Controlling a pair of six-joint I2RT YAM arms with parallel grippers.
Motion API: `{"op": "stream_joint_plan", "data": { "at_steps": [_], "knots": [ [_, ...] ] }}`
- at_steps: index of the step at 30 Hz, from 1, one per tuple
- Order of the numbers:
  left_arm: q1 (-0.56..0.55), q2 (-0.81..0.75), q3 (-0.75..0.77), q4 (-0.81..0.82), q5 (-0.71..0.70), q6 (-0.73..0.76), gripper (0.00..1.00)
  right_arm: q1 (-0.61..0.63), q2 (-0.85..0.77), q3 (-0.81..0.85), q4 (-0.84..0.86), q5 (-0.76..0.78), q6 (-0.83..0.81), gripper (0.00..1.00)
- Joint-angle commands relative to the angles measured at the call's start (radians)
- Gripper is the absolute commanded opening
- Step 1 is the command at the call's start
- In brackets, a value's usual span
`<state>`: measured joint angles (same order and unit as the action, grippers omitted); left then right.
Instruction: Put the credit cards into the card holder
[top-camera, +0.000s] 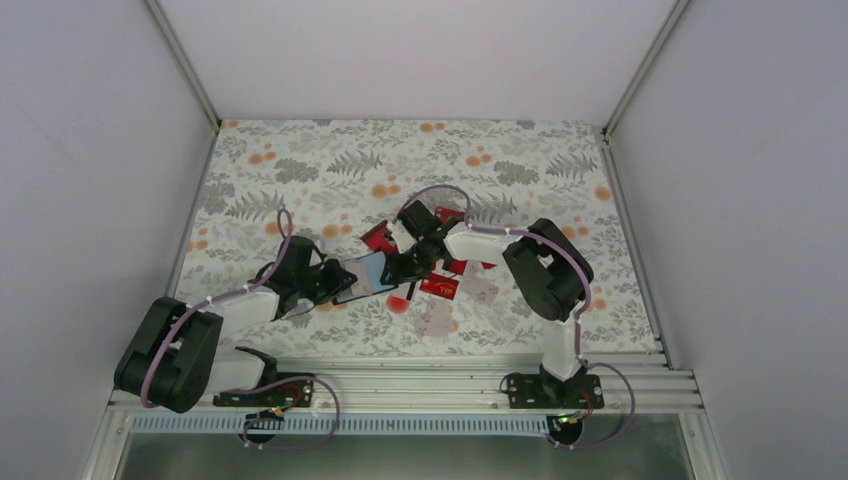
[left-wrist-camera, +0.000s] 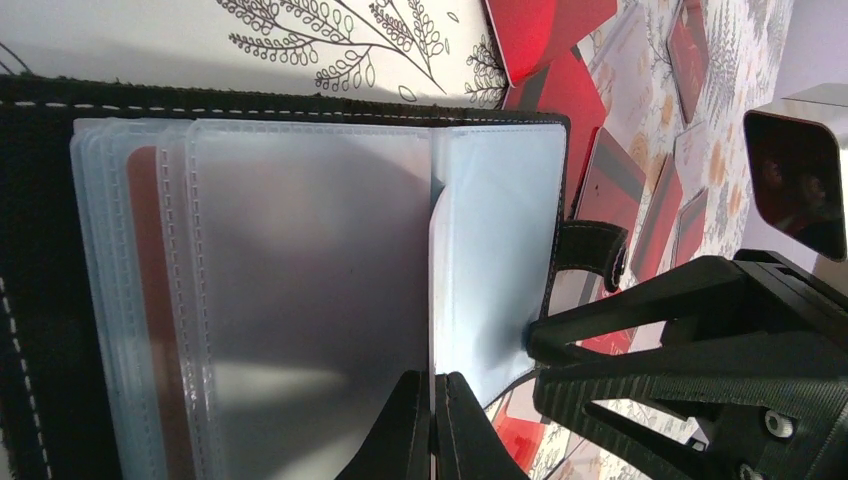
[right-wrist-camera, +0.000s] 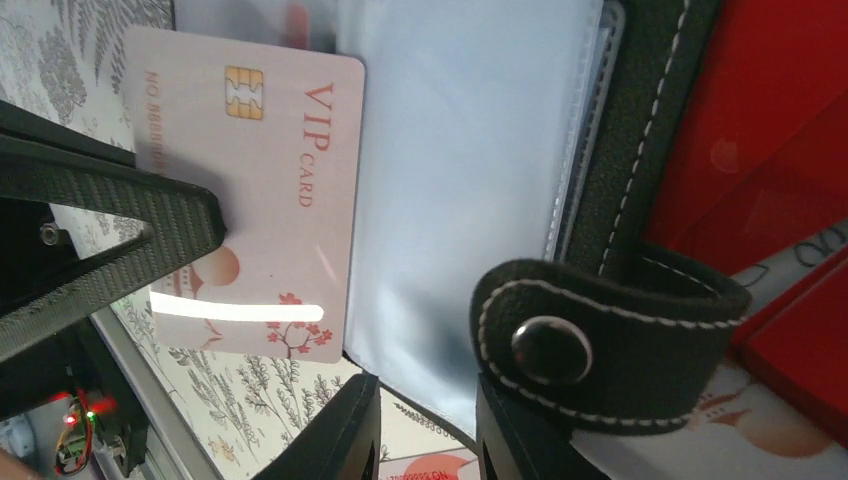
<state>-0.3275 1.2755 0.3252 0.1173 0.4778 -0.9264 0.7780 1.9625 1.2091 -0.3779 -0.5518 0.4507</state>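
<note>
The card holder (top-camera: 368, 273) lies open mid-table, black with white stitching and clear plastic sleeves (left-wrist-camera: 300, 280). In the left wrist view my left gripper (left-wrist-camera: 432, 405) is shut on a thin pale sheet seen edge-on. The right wrist view shows that sheet as a pale pink VIP card (right-wrist-camera: 270, 190), upright beside the sleeves (right-wrist-camera: 460, 180), with the left fingertip on it. My right gripper (right-wrist-camera: 425, 430) has its jaws apart around the holder's lower corner, beside the snap strap (right-wrist-camera: 600, 340). One of its fingertips (left-wrist-camera: 535, 340) touches the holder's edge.
Loose cards lie around the holder: red ones (top-camera: 378, 238) (top-camera: 438, 287) and pale ones (top-camera: 480, 288) (top-camera: 435, 320). A red round spot (top-camera: 400, 303) sits near them. Grey walls close in the patterned table (top-camera: 300, 170); a metal rail (top-camera: 420, 385) runs along the near edge.
</note>
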Motion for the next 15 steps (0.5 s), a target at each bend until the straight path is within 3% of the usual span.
{"op": "stream_joint_plan", "data": {
  "at_steps": [1, 15],
  "knots": [
    [0.003, -0.004, 0.014, -0.037, -0.022, 0.017, 0.02, 0.010, 0.039, -0.030, 0.007, 0.046, -0.026, 0.25],
    [0.005, -0.001, 0.051, -0.083, -0.033, 0.036, 0.02, 0.009, 0.080, -0.107, 0.004, 0.100, -0.027, 0.24]
  ]
}}
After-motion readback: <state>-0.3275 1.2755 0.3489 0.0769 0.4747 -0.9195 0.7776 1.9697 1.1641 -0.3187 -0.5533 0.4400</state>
